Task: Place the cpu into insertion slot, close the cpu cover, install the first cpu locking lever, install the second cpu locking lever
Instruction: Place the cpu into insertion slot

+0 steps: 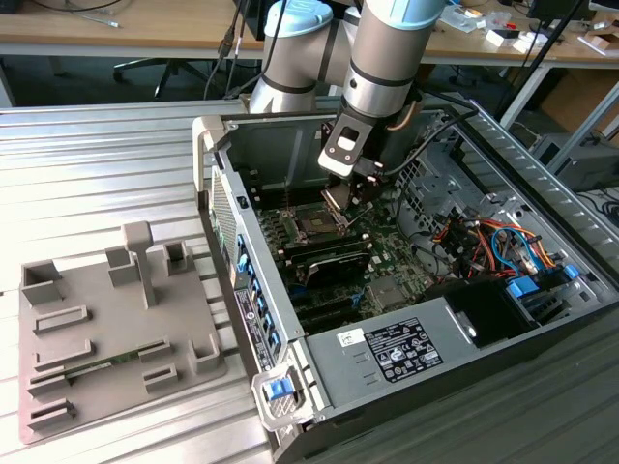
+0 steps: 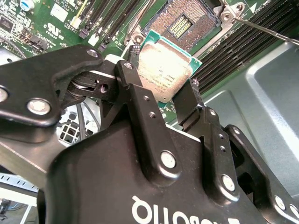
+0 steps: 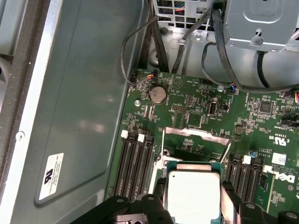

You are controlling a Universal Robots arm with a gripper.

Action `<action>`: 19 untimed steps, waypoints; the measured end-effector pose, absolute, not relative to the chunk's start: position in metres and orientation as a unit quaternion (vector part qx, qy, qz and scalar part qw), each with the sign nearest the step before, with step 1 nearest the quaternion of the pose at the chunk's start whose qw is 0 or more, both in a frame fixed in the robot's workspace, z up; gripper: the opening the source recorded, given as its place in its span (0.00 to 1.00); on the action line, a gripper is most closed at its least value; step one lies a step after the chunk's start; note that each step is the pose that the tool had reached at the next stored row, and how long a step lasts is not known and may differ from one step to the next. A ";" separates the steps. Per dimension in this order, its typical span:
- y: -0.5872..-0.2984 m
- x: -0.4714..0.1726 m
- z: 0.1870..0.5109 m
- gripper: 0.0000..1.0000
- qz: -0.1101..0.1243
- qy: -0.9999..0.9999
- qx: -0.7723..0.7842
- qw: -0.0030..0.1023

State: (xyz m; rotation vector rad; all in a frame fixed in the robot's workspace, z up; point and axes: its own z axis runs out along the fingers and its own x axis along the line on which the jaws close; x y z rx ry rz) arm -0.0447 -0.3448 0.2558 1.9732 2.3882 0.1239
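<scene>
My gripper is shut on the cpu, a small square chip with a dull silver-tan face and a green edge, held by two opposite sides between black fingers. It hangs tilted a short way above and beside the insertion slot, a dark square socket with a shiny rim whose pin field lies open. In the first wrist view the cpu sits just short of the slot. In the exterior view the gripper hovers inside the computer case over the slot. A thin wire lever sticks out from a socket corner.
Long black memory slots flank the socket on the green motherboard. The grey case wall rises close beside it. Cables and a power supply fill the case's other end. A grey fixture tray lies at the exterior view's left.
</scene>
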 end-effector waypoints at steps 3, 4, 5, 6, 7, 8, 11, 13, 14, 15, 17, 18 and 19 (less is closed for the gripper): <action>-0.345 -0.045 0.256 0.55 0.040 0.769 0.638 0.021; -0.345 -0.045 0.256 0.55 0.040 0.768 0.639 0.021; -0.345 -0.045 0.256 0.55 0.040 0.768 0.639 0.021; -0.345 -0.045 0.256 0.55 0.040 0.767 0.639 0.021; -0.345 -0.045 0.256 0.55 0.040 0.767 0.640 0.021; -0.345 -0.045 0.256 0.55 0.040 0.767 0.641 0.021; -0.345 -0.045 0.256 0.55 0.040 0.765 0.642 0.021; -0.345 -0.045 0.256 0.55 0.040 0.765 0.643 0.021; -0.345 -0.045 0.256 0.55 0.040 0.764 0.643 0.021; -0.345 -0.045 0.256 0.55 0.040 0.764 0.644 0.021; -0.345 -0.045 0.256 0.55 0.040 0.763 0.645 0.021; -0.345 -0.045 0.256 0.55 0.040 0.763 0.645 0.021; -0.345 -0.045 0.256 0.55 0.040 0.762 0.646 0.021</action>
